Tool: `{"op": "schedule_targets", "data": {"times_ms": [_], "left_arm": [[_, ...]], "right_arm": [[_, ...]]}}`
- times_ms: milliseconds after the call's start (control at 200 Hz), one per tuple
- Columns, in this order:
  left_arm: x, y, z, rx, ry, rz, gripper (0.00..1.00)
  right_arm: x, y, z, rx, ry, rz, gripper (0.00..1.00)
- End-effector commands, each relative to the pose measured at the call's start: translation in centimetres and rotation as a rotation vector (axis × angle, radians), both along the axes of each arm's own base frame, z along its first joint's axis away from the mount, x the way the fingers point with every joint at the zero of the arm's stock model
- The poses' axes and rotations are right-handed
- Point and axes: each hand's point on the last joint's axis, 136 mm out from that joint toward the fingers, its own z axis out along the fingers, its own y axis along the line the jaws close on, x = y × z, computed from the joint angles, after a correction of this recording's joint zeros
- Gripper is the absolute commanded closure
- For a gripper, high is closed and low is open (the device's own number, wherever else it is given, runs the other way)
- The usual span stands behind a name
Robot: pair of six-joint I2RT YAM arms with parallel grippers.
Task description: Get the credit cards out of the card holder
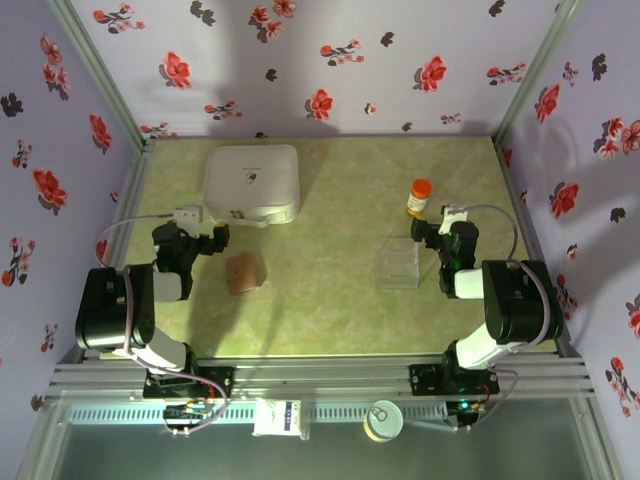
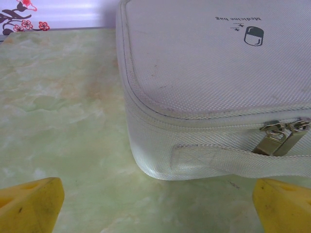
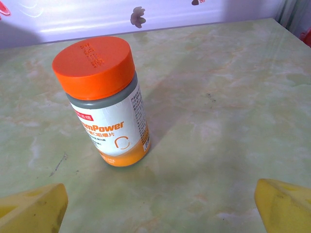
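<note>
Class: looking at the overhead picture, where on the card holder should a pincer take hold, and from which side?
Probably from above, with the open left pincer, the nearer one. The card holder lies closed and low on the table, so only its opposite side edges offer a grip; its fold side cannot be told.

Table [image 1: 340, 310]: bag [image 1: 252, 183], card holder [image 1: 243, 272], box [image 1: 398, 266], bottle [image 1: 419, 197]

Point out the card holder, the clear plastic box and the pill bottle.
card holder [image 1: 243, 272], top view, middle of its brown cover.
clear plastic box [image 1: 398, 266], top view, its middle.
pill bottle [image 3: 107, 114], right wrist view, white label.
</note>
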Motion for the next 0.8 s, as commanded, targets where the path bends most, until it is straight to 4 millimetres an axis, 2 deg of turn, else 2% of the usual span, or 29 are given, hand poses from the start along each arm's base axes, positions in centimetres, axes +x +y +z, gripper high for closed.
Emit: {"op": "schedule_targets", "data": {"times_ms": [0, 120, 465, 625, 795], "left_arm": [[0.0, 0.1, 0.5, 0.013, -0.031, -0.008, 0.00], [0.3, 0.8, 0.5, 0.011, -0.024, 0.035, 0.00], [0.2, 1.0, 0.5, 0.012, -0.024, 0.045, 0.00], [-0.2, 2.8, 2.1, 0.011, -0.046, 0.162, 0.00], [-0.6, 3.3, 3.8, 0.014, -0.049, 0.198, 0.00]], "right_arm": [[-0.1, -0.2, 0.1, -0.006, -0.011, 0.004, 0.01], [0.0, -0.2, 0.1, -0.005, -0.012, 0.004, 0.01], [-0.2, -0.1, 0.3, -0.015, -0.023, 0.009, 0.01], [-0.5, -0.1, 1.2, -0.018, -0.032, 0.008, 0.01], [-0.4, 0.1, 2.3, -0.017, 0.001, 0.015, 0.01]]}}
